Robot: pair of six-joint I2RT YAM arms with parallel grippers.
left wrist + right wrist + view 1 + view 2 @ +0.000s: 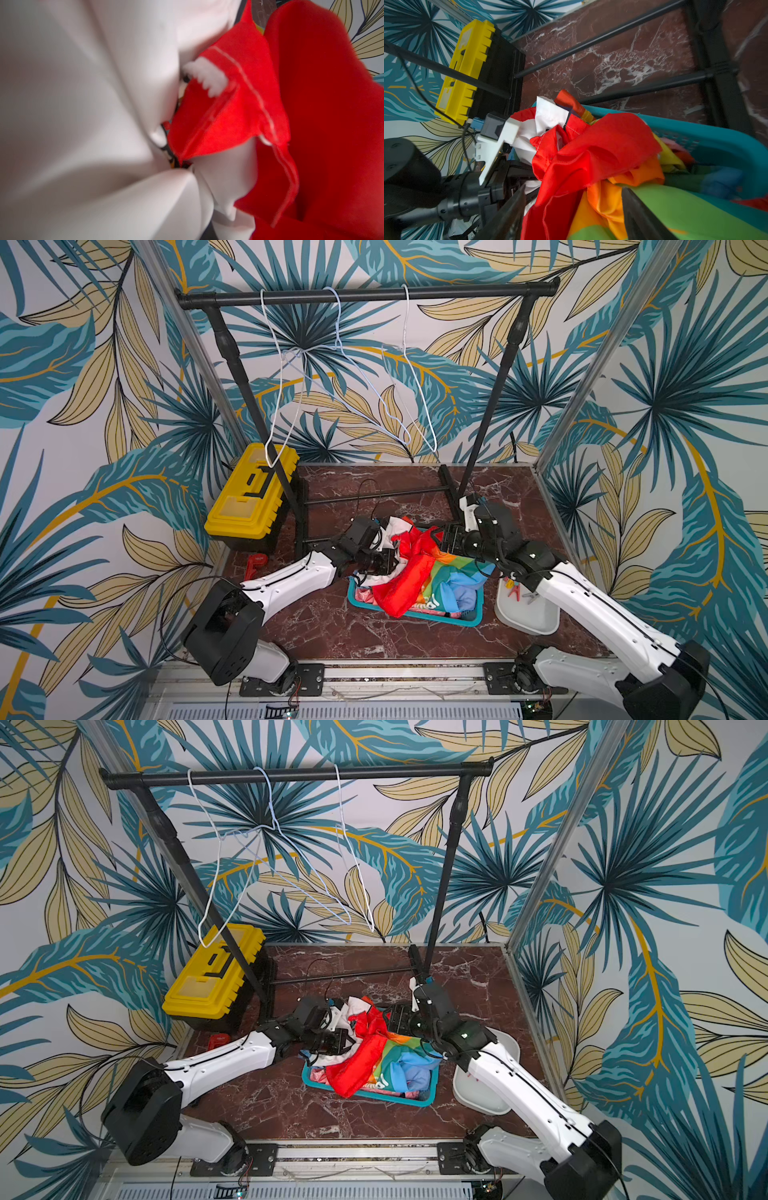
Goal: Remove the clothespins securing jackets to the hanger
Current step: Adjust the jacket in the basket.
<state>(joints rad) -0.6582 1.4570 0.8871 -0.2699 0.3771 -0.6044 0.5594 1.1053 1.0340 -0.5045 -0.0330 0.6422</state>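
The jackets lie heaped in a teal basket [473, 616]: a rainbow-striped one with a red hood [409, 576] on top, and a bit of pink one [363, 595] under it. My left gripper [392, 562] is shut on that jacket's white and red fabric [218, 124], which fills the left wrist view and hides the jaws. My right gripper [573, 209] hangs open over the pile, with red and orange cloth between its dark fingers [639, 214]. Red and yellow clothespins [513, 591] lie in a white tray [523, 618]. Three white wire hangers [332, 364] hang bare on the black rail.
A black clothes rack [365, 294] stands at the back, its base bars [602, 37] on the marble table just behind the basket. A yellow toolbox [249, 497] sits at the back left, with a red tool [255, 562] in front of it. The tray is under my right arm.
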